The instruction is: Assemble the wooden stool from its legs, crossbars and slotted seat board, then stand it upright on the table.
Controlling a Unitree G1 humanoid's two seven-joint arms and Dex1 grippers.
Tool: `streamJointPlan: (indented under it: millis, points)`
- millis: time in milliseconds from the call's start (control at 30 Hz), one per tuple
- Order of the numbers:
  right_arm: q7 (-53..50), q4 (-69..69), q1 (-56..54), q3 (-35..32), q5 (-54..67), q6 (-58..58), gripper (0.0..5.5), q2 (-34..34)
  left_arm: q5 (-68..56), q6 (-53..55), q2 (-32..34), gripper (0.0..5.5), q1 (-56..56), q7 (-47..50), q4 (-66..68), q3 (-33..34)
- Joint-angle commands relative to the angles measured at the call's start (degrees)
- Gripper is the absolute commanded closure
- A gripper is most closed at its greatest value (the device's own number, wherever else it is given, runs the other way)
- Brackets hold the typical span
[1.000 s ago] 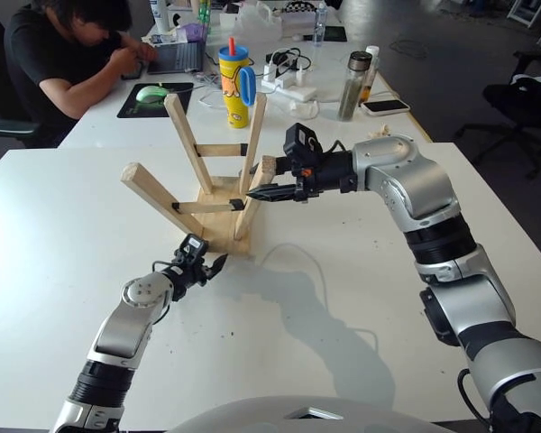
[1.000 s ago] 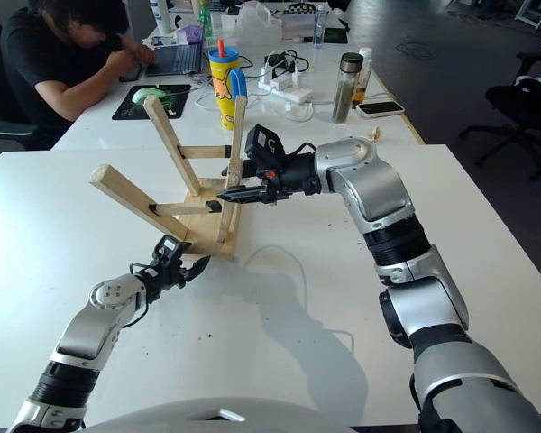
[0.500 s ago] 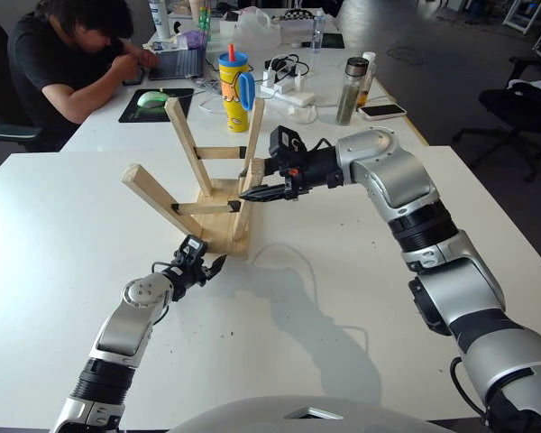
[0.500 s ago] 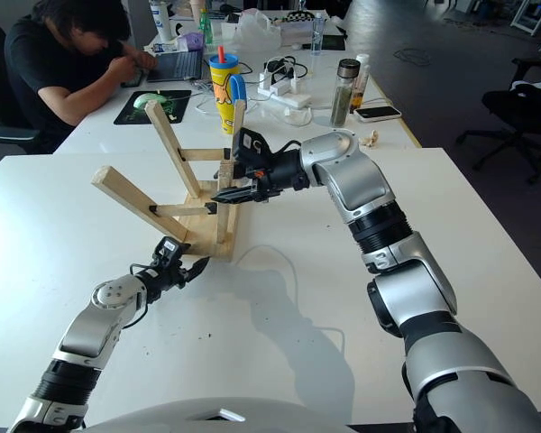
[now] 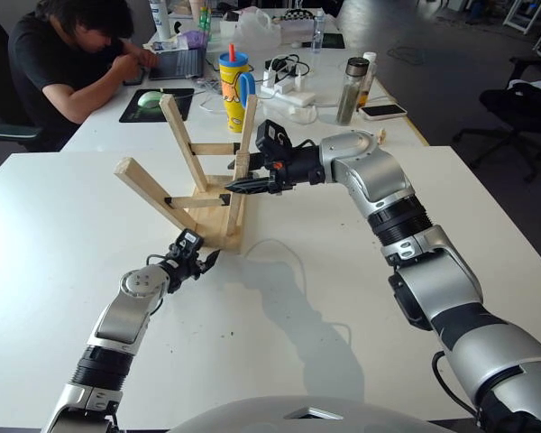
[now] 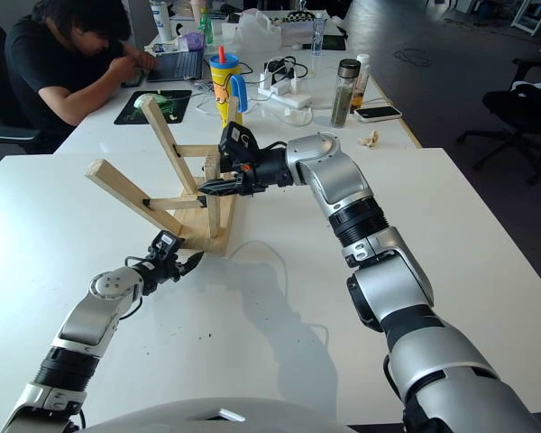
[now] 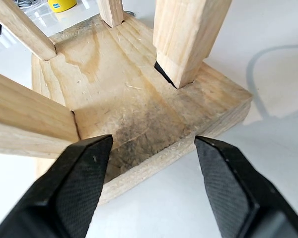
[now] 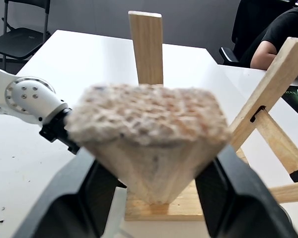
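The stool (image 5: pixel 207 194) looks nearly built, legs up on the counter (image 5: pixel 343 271). The right tool (image 5: pixel 235 186) clamps one leg (image 5: pixel 245 135). The left tool (image 5: pixel 196 260), spread wide, sits just short of the seat board (image 7: pixel 139 114). It is not yet turned upright.

The stool (image 5: pixel 225 225) is pale, unpainted wood. Its seat board (image 7: pixel 134 109) shows tan grain with a grey-brown smudge between the left tool's (image 5: pixel 200 254) matte black fingers (image 7: pixel 79 188). The leg (image 8: pixel 146 124) in the right tool (image 5: pixel 243 186), also black, has a rough, speckled beige end. The table (image 5: pixel 54 234) is plain white. Beyond the right tool stands a yellow cup (image 5: pixel 233 79) with a blue handle and a red straw.
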Motion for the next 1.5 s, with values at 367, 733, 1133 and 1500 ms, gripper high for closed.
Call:
streamJointPlan:
  millis: [367,733,1133,1500]
  points:
    - [-3.5,3.3,2.4,3.8,-5.1,6.9,3.45,3.0,27.6,-36.0,-0.2,3.72,13.9,21.3,-22.3,5.3]
    - [-4.0,4.5,2.1,4.1,-5.4,6.8,3.45,3.7,41.2,-23.7,3.9,5.49,-9.5,16.5,-15.0,5.4]
    - [-3.5,6.9,1.0,4.5,-6.5,5.4,3.45,4.9,41.4,-17.3,0.7,5.5,-9.0,11.8,-7.6,-1.0]
    - [-3.6,6.3,1.6,4.6,-6.4,5.1,3.45,5.0,37.2,-15.9,1.2,5.5,-17.1,17.8,-20.0,10.7]
